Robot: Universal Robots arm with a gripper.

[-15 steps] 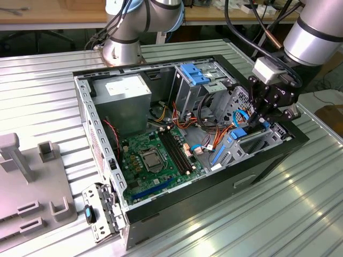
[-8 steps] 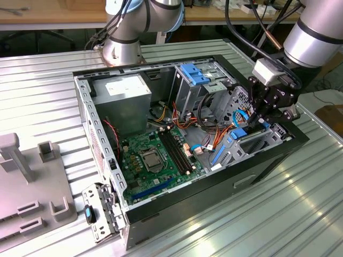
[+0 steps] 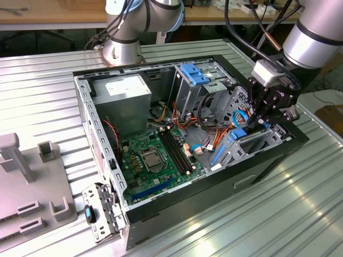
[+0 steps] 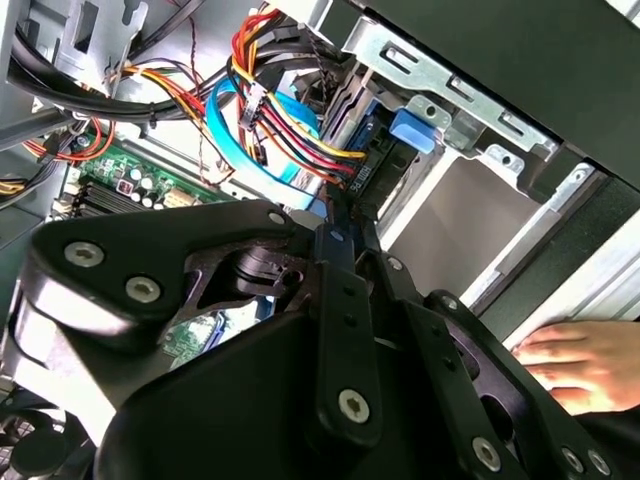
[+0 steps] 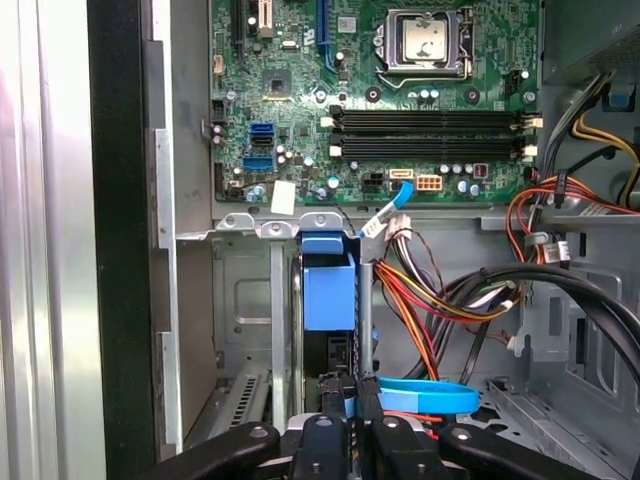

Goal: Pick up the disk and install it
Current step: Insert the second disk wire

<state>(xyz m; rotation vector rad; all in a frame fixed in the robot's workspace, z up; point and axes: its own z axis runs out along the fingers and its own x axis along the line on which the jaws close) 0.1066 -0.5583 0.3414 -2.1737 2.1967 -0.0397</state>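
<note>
The disk (image 5: 328, 290) stands on edge in the drive bay at the corner of the open computer case (image 3: 107, 176), on the exterior view's right. It is dark, with bright blue caddy rails (image 4: 413, 128). My gripper (image 5: 347, 385) reaches down into that bay and is shut on the disk's upper edge. In the second wrist view the black fingers (image 4: 345, 290) meet on the thin dark edge of the disk (image 4: 362, 170). In the exterior view the gripper (image 3: 261, 119) hangs over the blue caddy (image 3: 239, 133), which hides most of the disk.
Bundles of red, yellow and black cables (image 5: 450, 290) and a flat blue cable (image 5: 430, 395) lie right beside the bay. The green motherboard (image 3: 155, 155) covers part of the case floor. A person's hand (image 4: 580, 360) rests outside the case wall. A grey fixture (image 3: 32, 182) stands on the table.
</note>
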